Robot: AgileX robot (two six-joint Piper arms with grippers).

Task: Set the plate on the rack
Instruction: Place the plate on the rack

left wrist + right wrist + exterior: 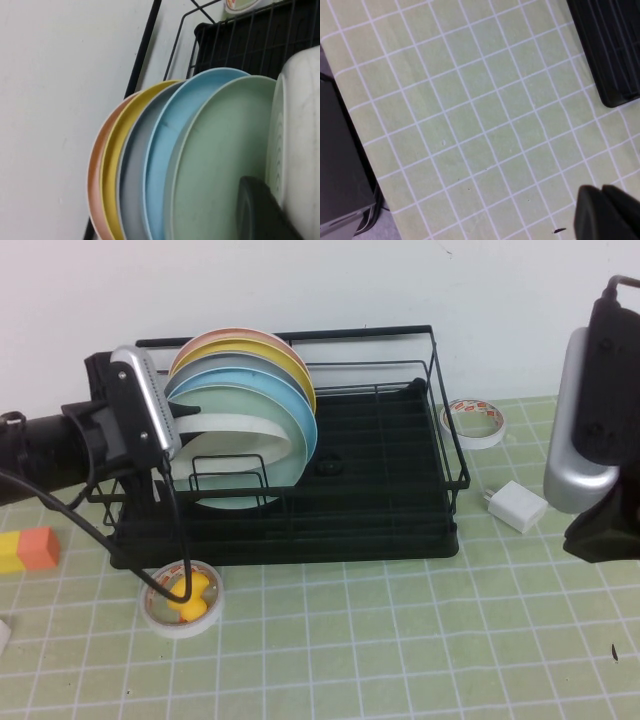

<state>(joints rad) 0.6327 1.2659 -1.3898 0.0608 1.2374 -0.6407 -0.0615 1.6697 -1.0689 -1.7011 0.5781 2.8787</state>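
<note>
Rack (400,480), black wire with a tray base, stands on the green checked mat (400,640) and is the biggest thing we see. In its slots stand upright a mint-green plate (290,455), a light blue one (290,405), a yellow one (300,375) and an orange one. The plate (235,423), white, stands in front of the mint-green one, and our left gripper (185,420) holds its rim. Our right gripper (607,212) hangs closed over the mat, right of the rack. A tape roll (473,423) and a white charger (515,505) lie near.

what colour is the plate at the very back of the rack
Peach-orange plate, behind the yellow one; clearest in the left wrist view.
</note>
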